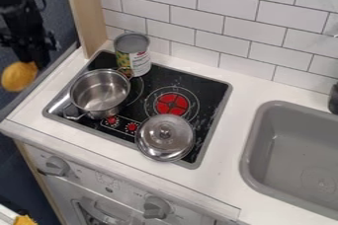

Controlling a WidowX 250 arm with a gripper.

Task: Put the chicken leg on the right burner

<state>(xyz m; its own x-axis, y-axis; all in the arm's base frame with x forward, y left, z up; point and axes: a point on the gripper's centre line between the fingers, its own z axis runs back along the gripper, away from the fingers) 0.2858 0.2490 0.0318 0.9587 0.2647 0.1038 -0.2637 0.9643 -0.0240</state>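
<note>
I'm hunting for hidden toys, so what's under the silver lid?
The lid rests over the black stove top and part of its grey edge. Anything right under it is covered, so I can't tell.

No text can be read, even on the can label (141,64).

Chicken leg (19,76): yellow-orange, rounded, plump, finer shape too blurred to tell; held up off the surface at the lower end of the black gripper (34,64), well apart from the steel pot (99,92), out to the pot's left in the view. Fat part points down and left, upper right side meets the gripper. Right burner (172,104): flat, round, bright red centre split by dark lines, thin pale rings around it; lies just right of the pot, near edge of its rings partly covered by a lid (157,146), red centre uncovered
</note>
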